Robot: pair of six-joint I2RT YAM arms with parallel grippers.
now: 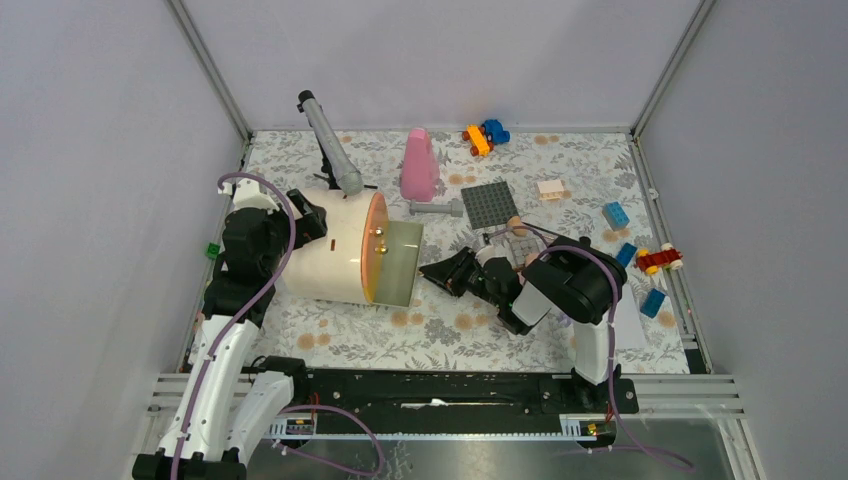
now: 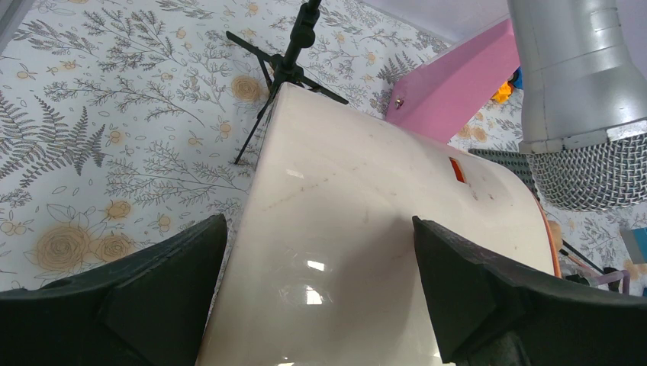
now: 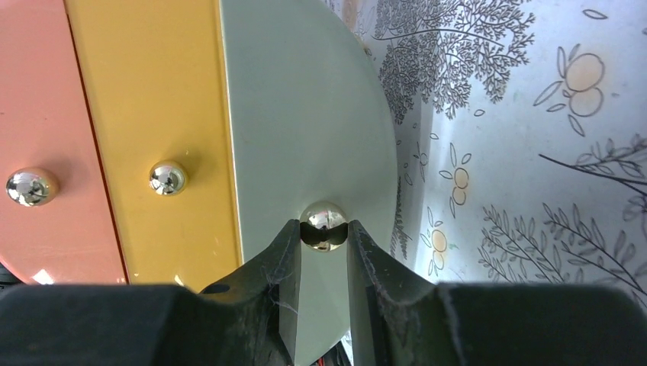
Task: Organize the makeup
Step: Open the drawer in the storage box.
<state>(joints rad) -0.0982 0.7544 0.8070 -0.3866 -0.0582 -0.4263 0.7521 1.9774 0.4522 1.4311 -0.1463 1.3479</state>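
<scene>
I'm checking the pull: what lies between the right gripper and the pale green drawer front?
A shiny round knob on that drawer front; the right gripper is shut on it. The right wrist view shows it.

Robot lab cell: white walls (image 1: 450,60), alu frame (image 1: 208,65), floral tabletop (image 1: 450,330).

Pale grey walls (image 1: 100,150), floral tabletop (image 1: 440,340)

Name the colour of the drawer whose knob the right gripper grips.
Pale green drawer; best in right wrist view.
</scene>
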